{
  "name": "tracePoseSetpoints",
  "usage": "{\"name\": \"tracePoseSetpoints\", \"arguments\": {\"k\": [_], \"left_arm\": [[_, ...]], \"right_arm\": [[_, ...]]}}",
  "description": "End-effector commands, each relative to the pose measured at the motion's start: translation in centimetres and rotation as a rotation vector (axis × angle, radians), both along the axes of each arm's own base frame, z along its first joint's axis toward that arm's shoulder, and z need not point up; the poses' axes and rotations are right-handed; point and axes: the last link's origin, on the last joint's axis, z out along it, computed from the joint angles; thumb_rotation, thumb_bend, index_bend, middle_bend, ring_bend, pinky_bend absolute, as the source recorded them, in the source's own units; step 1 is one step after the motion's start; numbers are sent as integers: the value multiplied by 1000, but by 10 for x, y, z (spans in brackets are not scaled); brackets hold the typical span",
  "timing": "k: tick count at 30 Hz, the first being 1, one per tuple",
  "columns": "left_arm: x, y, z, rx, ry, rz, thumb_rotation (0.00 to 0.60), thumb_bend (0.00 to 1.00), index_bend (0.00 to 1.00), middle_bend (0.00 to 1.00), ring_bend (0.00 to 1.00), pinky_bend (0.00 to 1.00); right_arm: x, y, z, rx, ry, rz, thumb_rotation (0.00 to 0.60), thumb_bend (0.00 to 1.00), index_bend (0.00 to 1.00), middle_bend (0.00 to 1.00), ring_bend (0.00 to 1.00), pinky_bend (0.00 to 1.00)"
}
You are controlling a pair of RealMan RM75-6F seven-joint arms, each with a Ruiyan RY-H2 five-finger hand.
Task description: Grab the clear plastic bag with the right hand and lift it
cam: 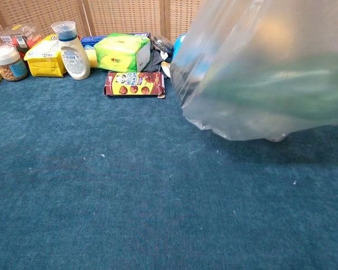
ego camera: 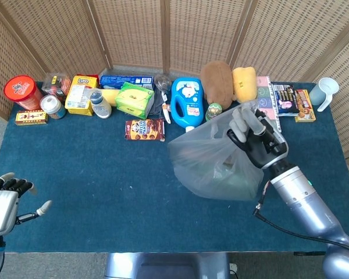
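Observation:
The clear plastic bag (ego camera: 215,165) hangs in the air over the right half of the blue table, with something green inside. My right hand (ego camera: 256,139) grips its gathered top. In the chest view the bag (cam: 270,73) fills the upper right, its bottom off the cloth with a shadow beneath; the hand itself is out of that frame. My left hand (ego camera: 6,200) stays at the table's near left corner, fingers apart and holding nothing.
A row of goods lines the far edge: red canister (ego camera: 23,92), yellow box (ego camera: 80,94), green tissue pack (ego camera: 134,99), blue detergent bottle (ego camera: 186,104), brown plush (ego camera: 217,81), white jug (ego camera: 326,92). A biscuit box (ego camera: 144,129) lies left of the bag.

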Motion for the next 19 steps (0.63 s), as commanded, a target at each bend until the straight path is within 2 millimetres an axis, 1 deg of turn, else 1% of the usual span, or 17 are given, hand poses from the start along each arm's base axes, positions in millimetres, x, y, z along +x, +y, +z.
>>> {"name": "tracePoseSetpoints", "arguments": {"k": [1, 7, 19], "left_arm": [[0, -1, 1, 3, 1, 1, 2, 166, 543, 498, 408, 204], [3, -3, 2, 6, 5, 1, 2, 166, 543, 499, 409, 204], [7, -4, 3, 10, 8, -4, 1, 166, 543, 498, 408, 204]], "right_arm": [[1, -4, 13, 34, -7, -30, 588, 455, 673, 755, 837, 975], [4, -8, 24, 50, -17, -49, 591, 460, 674, 755, 837, 976], [-1, -5, 29, 65, -27, -50, 596, 462, 674, 754, 837, 978]]}}
